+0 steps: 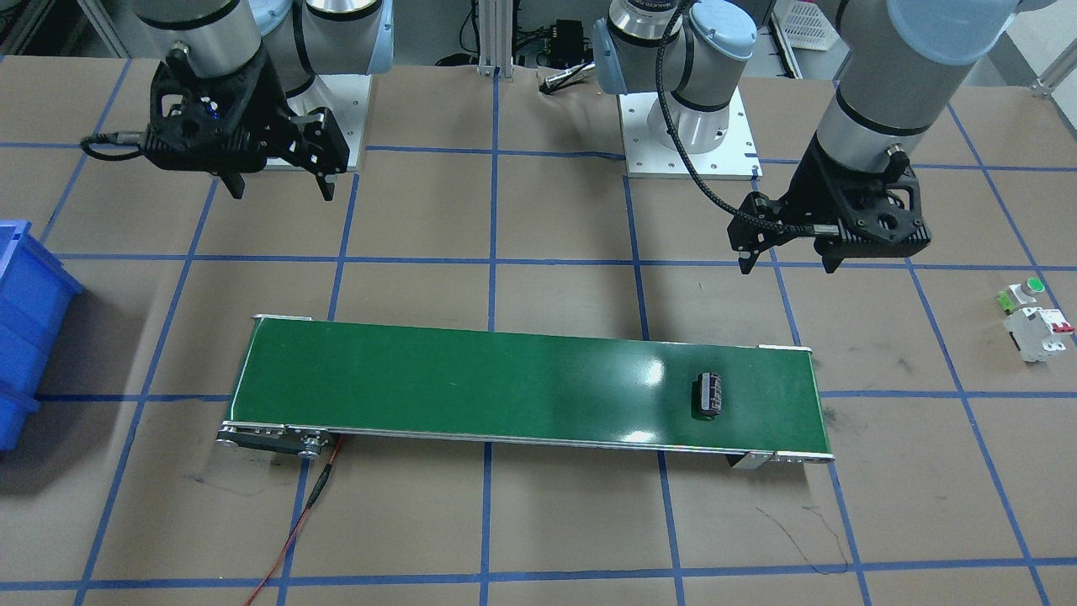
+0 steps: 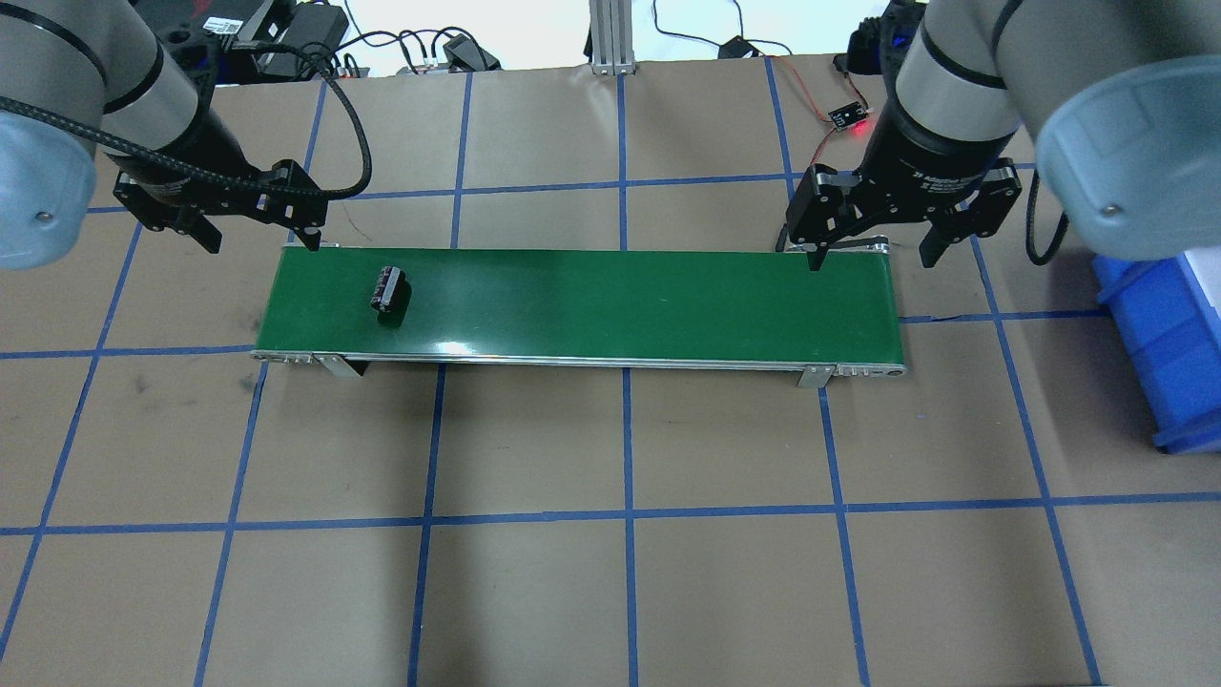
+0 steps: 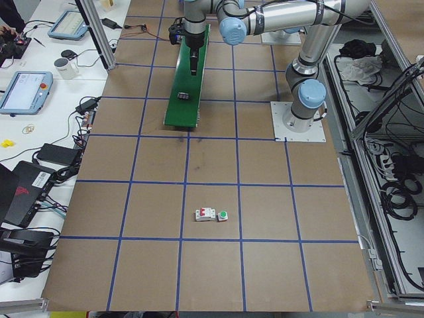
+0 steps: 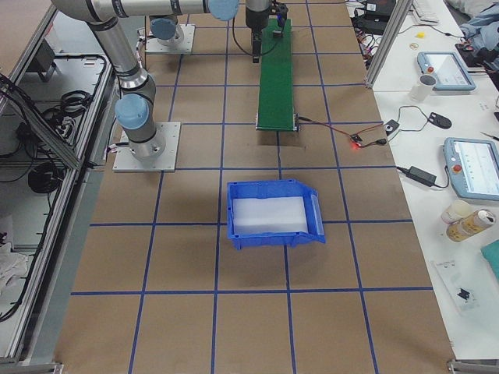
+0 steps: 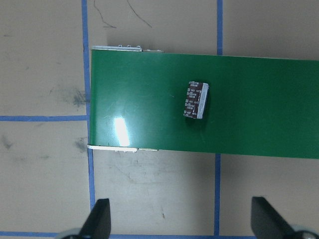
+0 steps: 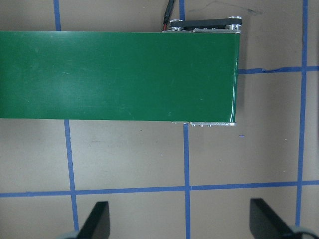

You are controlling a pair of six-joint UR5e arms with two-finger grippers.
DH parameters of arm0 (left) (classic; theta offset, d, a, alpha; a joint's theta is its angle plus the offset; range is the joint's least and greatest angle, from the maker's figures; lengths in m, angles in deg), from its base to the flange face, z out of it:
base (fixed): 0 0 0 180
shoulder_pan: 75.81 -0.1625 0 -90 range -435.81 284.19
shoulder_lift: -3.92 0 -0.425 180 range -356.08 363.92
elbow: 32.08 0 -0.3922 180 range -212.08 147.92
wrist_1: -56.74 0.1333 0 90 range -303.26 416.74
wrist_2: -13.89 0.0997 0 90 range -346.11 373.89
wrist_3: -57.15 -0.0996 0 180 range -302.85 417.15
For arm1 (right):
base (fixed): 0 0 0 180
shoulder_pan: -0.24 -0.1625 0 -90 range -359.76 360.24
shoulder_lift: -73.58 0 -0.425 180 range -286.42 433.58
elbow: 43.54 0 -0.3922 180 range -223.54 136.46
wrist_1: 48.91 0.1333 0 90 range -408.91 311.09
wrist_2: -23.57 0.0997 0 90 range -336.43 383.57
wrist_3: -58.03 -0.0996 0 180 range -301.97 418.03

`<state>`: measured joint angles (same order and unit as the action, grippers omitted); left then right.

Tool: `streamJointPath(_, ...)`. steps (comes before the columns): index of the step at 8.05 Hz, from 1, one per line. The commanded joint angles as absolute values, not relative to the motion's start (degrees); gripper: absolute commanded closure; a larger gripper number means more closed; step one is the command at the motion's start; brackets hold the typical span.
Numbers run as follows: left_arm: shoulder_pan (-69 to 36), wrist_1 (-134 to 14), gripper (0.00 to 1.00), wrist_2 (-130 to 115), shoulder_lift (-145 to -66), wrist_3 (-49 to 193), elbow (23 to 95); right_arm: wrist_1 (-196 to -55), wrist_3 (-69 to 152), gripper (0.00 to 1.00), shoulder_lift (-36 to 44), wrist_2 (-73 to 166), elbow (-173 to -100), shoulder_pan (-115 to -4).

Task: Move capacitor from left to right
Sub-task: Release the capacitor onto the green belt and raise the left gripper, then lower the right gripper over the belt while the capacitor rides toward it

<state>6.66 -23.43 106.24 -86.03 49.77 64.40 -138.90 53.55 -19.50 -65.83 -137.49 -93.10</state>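
The capacitor (image 1: 709, 396), a stubby dark cylinder with pale printing, lies on its side on the green conveyor belt (image 1: 505, 387) near the belt's left-arm end. It also shows in the overhead view (image 2: 389, 289) and in the left wrist view (image 5: 196, 99). My left gripper (image 2: 262, 239) is open and empty, above the table just behind that end of the belt, apart from the capacitor. My right gripper (image 2: 873, 260) is open and empty, above the back edge of the belt's other end (image 6: 209, 74). No capacitor shows in the right wrist view.
A blue bin (image 2: 1173, 343) stands on the table beyond the belt's right end. A white circuit breaker (image 1: 1041, 332) and a green-capped push button (image 1: 1022, 292) lie far out on the left side. A red wire (image 1: 303, 513) runs from the belt's motor end.
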Motion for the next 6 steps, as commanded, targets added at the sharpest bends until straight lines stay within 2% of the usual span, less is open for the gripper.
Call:
streamJointPath(1, 6.4, -24.7, 0.00, 106.6, -86.4, 51.1, 64.5, -145.6, 54.3, 0.00, -11.6, -65.7, -138.7, -93.1)
streamJointPath(4, 6.4, -24.7, 0.00, 106.8, -86.3, 51.1, 64.4, -151.3, 54.2, 0.00, -4.5, -65.1, -139.6, -93.1)
streamJointPath(6, 6.5, -24.7, 0.00, 106.8, -86.3, 51.1, 64.5, -156.8, 54.5, 0.00, -2.4, -65.7, -142.7, -93.1)
